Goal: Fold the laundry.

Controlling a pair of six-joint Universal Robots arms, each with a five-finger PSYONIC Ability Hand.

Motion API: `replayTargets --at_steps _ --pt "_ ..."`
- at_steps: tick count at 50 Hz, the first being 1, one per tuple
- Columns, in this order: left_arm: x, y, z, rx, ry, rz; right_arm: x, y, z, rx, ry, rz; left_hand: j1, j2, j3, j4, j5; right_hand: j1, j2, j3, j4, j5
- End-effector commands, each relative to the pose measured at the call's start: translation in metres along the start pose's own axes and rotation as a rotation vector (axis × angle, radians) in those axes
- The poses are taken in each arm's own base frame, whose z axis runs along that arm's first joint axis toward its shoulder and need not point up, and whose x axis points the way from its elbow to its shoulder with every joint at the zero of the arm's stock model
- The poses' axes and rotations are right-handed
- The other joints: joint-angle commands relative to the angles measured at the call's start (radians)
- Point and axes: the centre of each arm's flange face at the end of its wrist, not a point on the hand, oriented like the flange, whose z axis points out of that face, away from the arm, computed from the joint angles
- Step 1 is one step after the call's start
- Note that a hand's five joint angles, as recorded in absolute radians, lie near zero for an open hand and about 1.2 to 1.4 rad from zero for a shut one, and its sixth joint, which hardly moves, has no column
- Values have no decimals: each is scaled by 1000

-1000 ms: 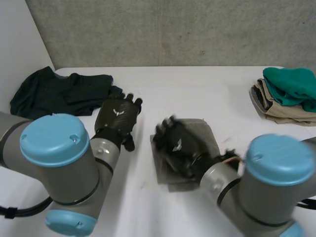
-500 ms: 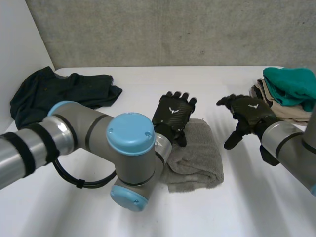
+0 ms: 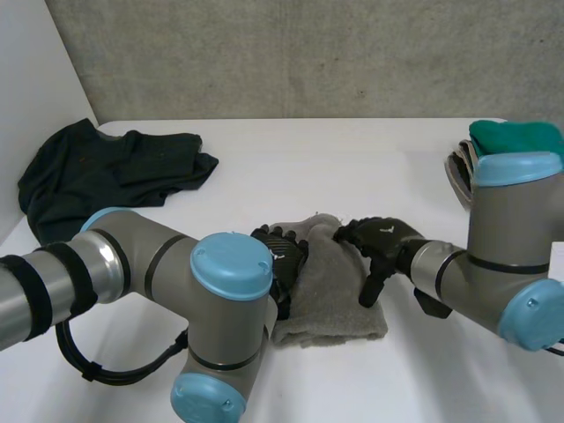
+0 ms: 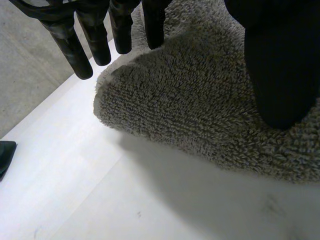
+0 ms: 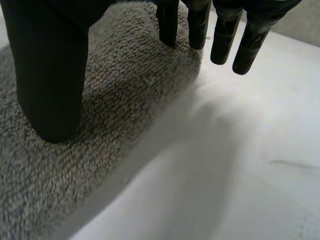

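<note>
A grey folded towel (image 3: pixel 333 286) lies mid-table, its far end slightly bunched up. My left hand (image 3: pixel 280 263) sits at the towel's left edge and is open. In the left wrist view its straight fingers (image 4: pixel 82 50) reach past the towel (image 4: pixel 200 110) and its thumb hangs over the pile. My right hand (image 3: pixel 381 244) is at the towel's right edge, also open. In the right wrist view its fingers (image 5: pixel 227 35) point past the towel (image 5: pixel 115 100), with the thumb just above the cloth.
A dark crumpled garment (image 3: pixel 106 167) lies at the back left by the wall. A stack of folded clothes, teal on beige (image 3: pixel 515 141), sits at the back right, partly behind my right arm. Bare white table lies in front of the towel.
The left hand has dropped from the towel's far side to its left edge. The right hand has swung in from the right to the towel's right edge. The towel's far end has bunched up.
</note>
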Motion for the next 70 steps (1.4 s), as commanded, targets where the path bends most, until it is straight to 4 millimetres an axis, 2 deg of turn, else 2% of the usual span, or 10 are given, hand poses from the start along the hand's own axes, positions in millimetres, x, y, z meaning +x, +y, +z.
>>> replayTargets --at_steps 1,6,13,16,22,29,35,44,67,70 --pt "0 5 2 -16 -6 8 2 14 9 -45 38 -92 -15 -7 -12 -5 -7 -15 -44 -39 -57 -62" --pt "0 7 0 -21 0 10 9 10 7 -37 96 -145 -23 -16 -20 -14 -15 -15 -44 -39 -57 -62" --pt "-4 -8 -3 24 -2 -5 8 -6 -2 39 124 -175 -29 -22 -26 -20 -21 -15 -44 -39 -57 -62" --pt "-18 -38 -15 104 -28 -35 9 -16 -7 96 141 -188 -35 -27 -32 -26 -27 -15 -44 -39 -57 -62" --pt "-47 -87 -41 252 -56 -73 3 -44 -40 240 182 -227 -38 -30 -35 -29 -30 -15 -44 -39 -57 -62" --pt "-83 -130 -71 404 52 -106 -12 -23 -63 271 171 -239 -18 -10 -15 -8 -10 -15 -44 -39 -57 -62" --pt "-93 -134 -84 398 231 -175 -46 23 -66 294 99 -269 -15 -7 -12 -5 -7 -15 -44 -39 -57 -62" --pt "-93 -130 -85 382 309 -212 -69 62 -50 271 19 -304 -12 -4 -9 -2 -4 -15 -44 -39 -57 -62" --pt "-88 -125 -81 363 321 -214 -64 66 -4 334 61 -424 -15 -7 -12 -5 -7 -15 -44 -39 -57 -62" --pt "-89 -125 -82 364 321 -213 -64 64 1 343 58 -428 -15 -7 -12 -5 -7 139 110 115 97 92"
